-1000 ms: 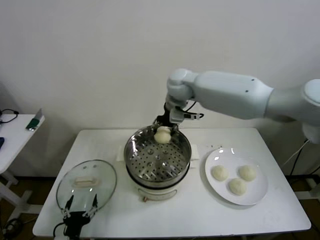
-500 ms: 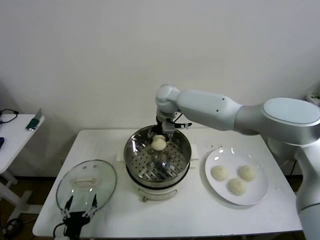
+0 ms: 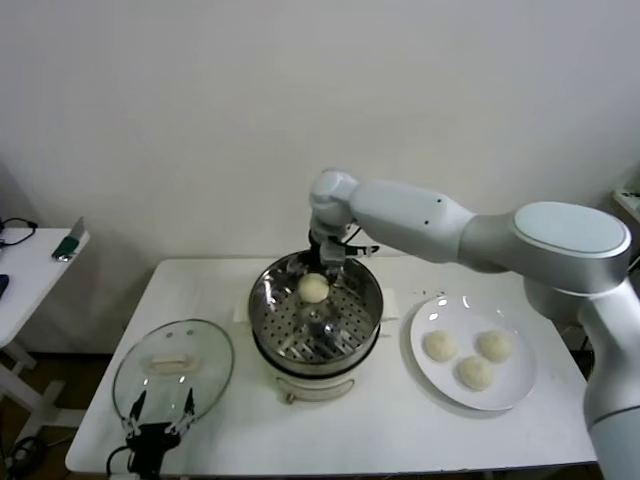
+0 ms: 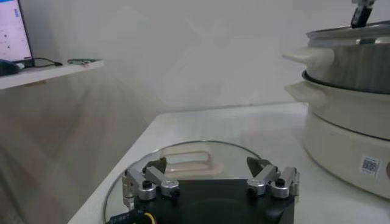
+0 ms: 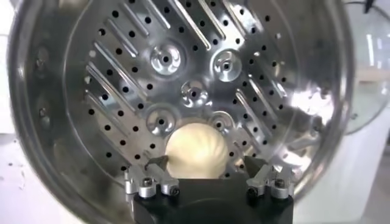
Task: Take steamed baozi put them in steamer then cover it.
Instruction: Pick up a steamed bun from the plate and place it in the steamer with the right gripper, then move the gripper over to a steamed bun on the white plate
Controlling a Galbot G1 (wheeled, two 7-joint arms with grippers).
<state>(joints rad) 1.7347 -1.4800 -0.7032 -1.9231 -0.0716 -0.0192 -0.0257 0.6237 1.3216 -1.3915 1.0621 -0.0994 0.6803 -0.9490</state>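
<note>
Right gripper (image 5: pixel 207 173) spread wide, released, above baozi (image 3: pixel 313 288) resting on steamer (image 3: pixel 300 335) floor; left gripper (image 4: pixel 211 175) spread, parked over glass cover (image 3: pixel 140 385) left of steamer

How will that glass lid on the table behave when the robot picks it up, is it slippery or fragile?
The cover looks like clear glass in a metal rim, so it is probably fragile and fairly heavy for its size. The smooth dome likely slips; its cream handle seems the surest grip. It lies flat, so it should not roll. The left gripper hangs open beside it.

steamer (image 4: pixel 356 67) cut by frame edge, cover (image 4: pixel 189 167) partly behind left hand (image 4: pixel 210 182)
</note>
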